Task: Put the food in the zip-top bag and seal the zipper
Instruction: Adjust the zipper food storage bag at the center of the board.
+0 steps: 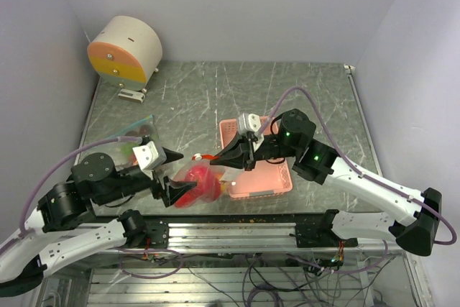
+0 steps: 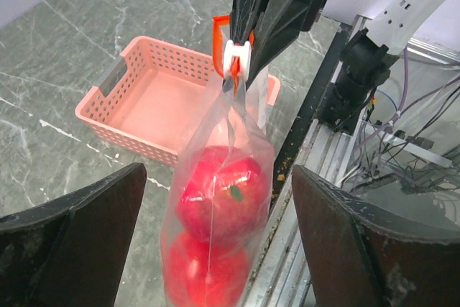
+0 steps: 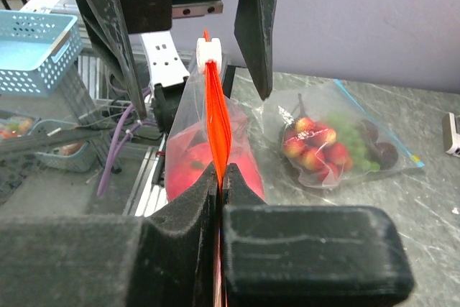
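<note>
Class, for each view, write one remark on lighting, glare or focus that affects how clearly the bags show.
Top external: soft, even light, no hard shadows, the held bag sharp but small. Left wrist: glints on the red apples and film; the left gripper's fingers loom dark and soft. Right wrist: the right gripper's pads are blurred close up, the second bag behind is in focus.

the grey marbled table [image 1: 302, 98] carried a pink basket [image 1: 262, 177] near its front edge, right of centre. a clear zip bag [image 1: 133, 133] holding grapes [image 3: 352, 138] and small red fruit [image 3: 316, 150] lay flat at the left. a round cream drum [image 1: 126, 52] sat at the far left corner.
</note>
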Robot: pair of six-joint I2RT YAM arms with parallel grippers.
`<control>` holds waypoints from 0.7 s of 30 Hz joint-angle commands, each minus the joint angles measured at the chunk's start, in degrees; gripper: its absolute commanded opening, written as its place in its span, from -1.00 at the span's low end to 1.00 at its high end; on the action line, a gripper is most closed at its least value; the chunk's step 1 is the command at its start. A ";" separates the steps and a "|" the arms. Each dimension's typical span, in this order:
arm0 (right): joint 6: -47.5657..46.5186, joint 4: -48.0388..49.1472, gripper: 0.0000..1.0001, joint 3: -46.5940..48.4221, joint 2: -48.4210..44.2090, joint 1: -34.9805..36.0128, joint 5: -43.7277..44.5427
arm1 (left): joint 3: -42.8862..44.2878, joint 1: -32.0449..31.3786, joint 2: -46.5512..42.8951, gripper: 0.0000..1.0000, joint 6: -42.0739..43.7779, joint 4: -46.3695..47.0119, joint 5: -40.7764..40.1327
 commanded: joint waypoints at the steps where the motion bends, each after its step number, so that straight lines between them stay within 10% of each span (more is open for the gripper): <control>1: 3.02 3.44 -1.00 -0.33 -0.26 -0.16 1.09 | -1.34 0.15 2.11 0.83 0.25 6.96 -0.39; 21: 7.04 5.98 -1.00 -2.39 -0.12 -0.18 5.21 | -6.94 0.15 5.60 0.66 -3.18 16.98 2.23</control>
